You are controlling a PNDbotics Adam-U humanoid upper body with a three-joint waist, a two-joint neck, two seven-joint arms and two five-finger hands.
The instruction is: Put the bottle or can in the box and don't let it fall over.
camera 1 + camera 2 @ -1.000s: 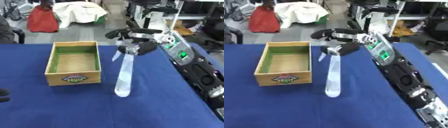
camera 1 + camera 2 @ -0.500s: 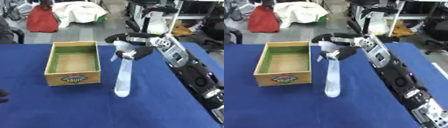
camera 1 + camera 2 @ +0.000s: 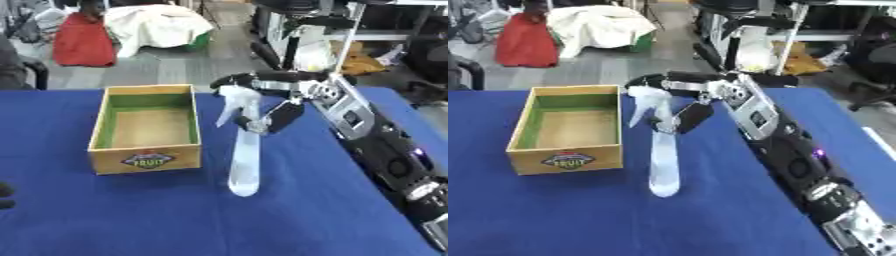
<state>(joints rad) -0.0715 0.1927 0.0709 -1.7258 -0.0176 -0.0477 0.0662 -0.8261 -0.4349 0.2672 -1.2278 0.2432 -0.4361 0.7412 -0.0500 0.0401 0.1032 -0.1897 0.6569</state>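
A tall, pale, see-through spray bottle (image 3: 245, 160) stands on the blue table (image 3: 105, 220), leaning a little with its trigger head toward the box. My right hand (image 3: 282, 116) reaches in from the right. Its fingers (image 3: 262, 79) curl over the spray head and its thumb sits against the neck, so it is shut on the bottle's top. To the bottle's left lies an open wooden box (image 3: 145, 160) with green inner walls and a fruit label on its front; nothing is inside it. A dark bit of my left hand (image 3: 4, 192) shows at the lower left edge.
Beyond the table's far edge lie a red bag (image 3: 80, 42) and a white cloth bundle (image 3: 157, 25) on the floor. Frames and chairs (image 3: 350, 35) stand at the back right. My right arm (image 3: 385, 150) stretches across the table's right side.
My right hand has closed in over the spray head and its wrist has turned. The bottle's top has leaned slightly left toward the box, while its base stays in place.
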